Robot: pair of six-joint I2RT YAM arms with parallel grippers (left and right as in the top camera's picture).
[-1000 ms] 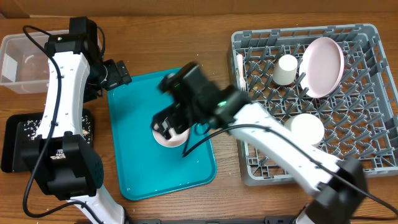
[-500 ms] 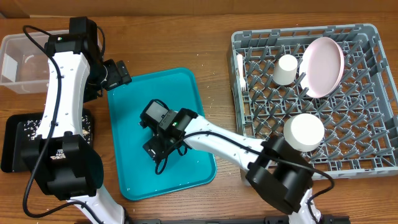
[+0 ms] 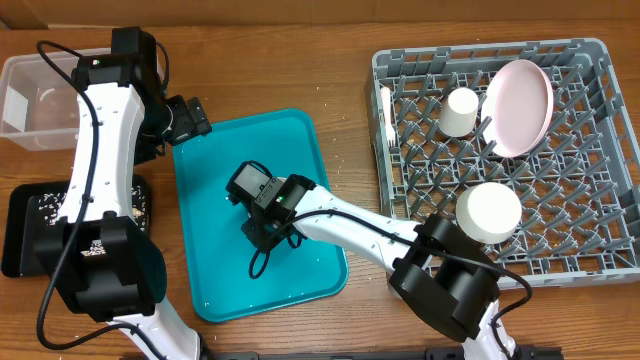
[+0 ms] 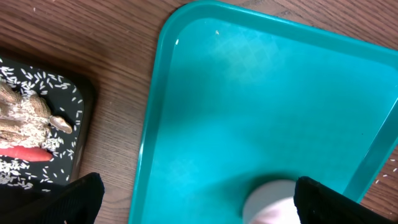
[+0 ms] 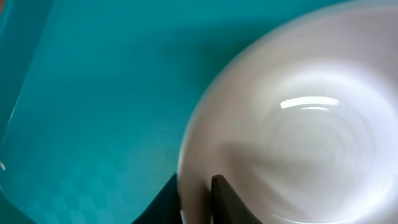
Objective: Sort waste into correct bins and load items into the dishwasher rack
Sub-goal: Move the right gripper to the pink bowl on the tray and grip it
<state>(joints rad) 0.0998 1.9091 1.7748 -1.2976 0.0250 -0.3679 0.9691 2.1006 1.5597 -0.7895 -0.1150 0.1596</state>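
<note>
two bins: a clear plastic rectangular tub (image 3: 30,100) and a shallow black rectangular tray (image 3: 20,240). the left gripper (image 3: 188,116) hangs wide open, empty. on the teal serving tray (image 3: 300,140) the right gripper (image 5: 198,193) pinches the rim of one small pale bowl (image 5: 298,124), likely to lift it into the grey-blue lattice dishwasher rack (image 3: 440,55), which holds one upturned bowl (image 3: 489,212), one white cup (image 3: 461,110), one pink round plate (image 3: 520,105).

Right gripper (image 3: 262,224) over teal tray (image 3: 215,190)

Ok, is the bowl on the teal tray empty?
Empty, as far as shows: the right wrist view looks into the bowl, and the inside in view is bare glossy white, no scraps.
</note>
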